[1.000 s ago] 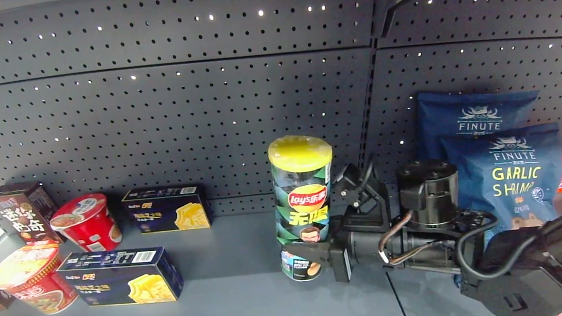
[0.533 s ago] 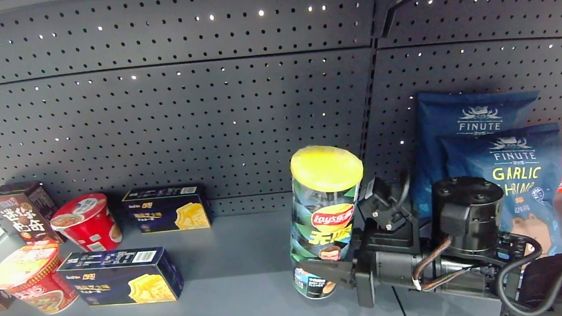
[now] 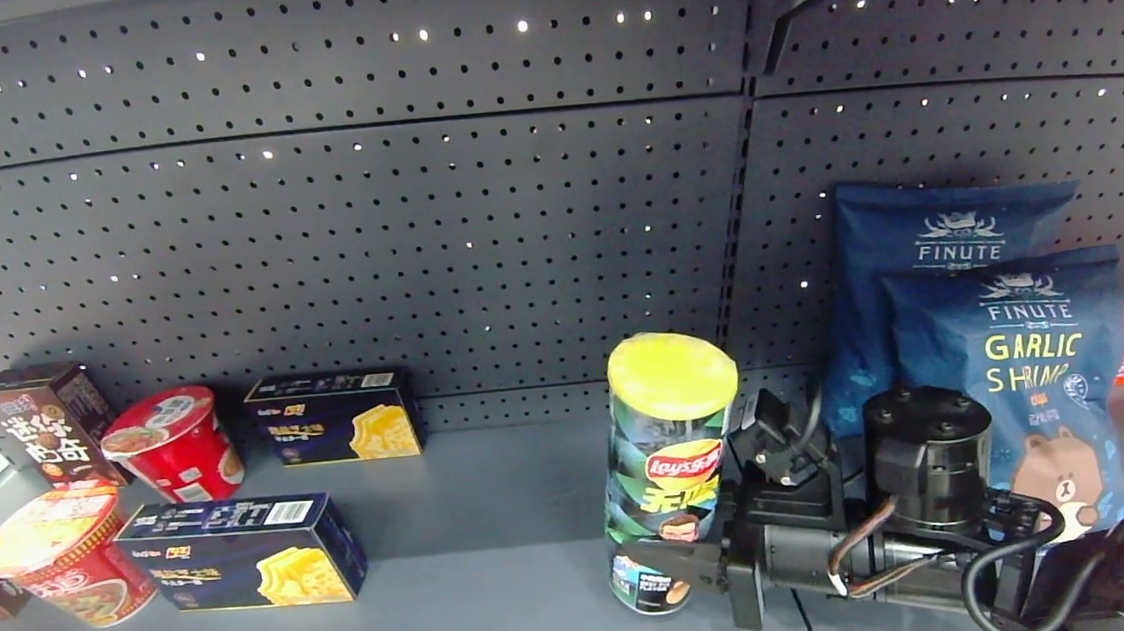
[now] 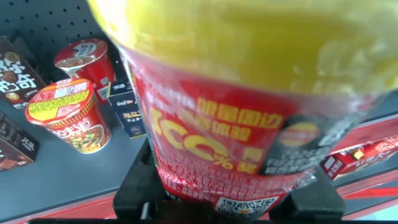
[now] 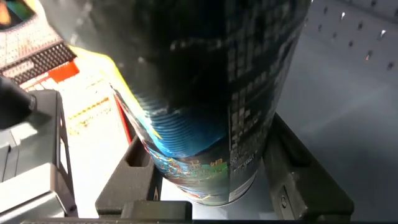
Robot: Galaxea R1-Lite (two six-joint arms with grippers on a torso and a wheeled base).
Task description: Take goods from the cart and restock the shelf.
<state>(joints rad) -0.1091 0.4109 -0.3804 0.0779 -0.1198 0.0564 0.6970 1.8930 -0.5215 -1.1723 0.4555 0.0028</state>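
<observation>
The right gripper point(image 3: 669, 565) was clamped on the chips can point(image 3: 672, 467), one finger on each side of the can's lower part, and the can stood upright with its yellow lid on top. Whether its base touched the shelf point(image 3: 483, 583) could not be told. Blue snack bags point(image 3: 1016, 350) stood just behind that gripper. The left gripper point(image 4: 221, 199) gripped a red chips can point(image 4: 230, 124) between its fingers, with two noodle cups point(image 4: 65, 115) beyond it.

Shop, pegboard-backed shelf point(image 3: 498, 521), snack bags point(image 3: 1011, 350), boxes and noodle cups
</observation>
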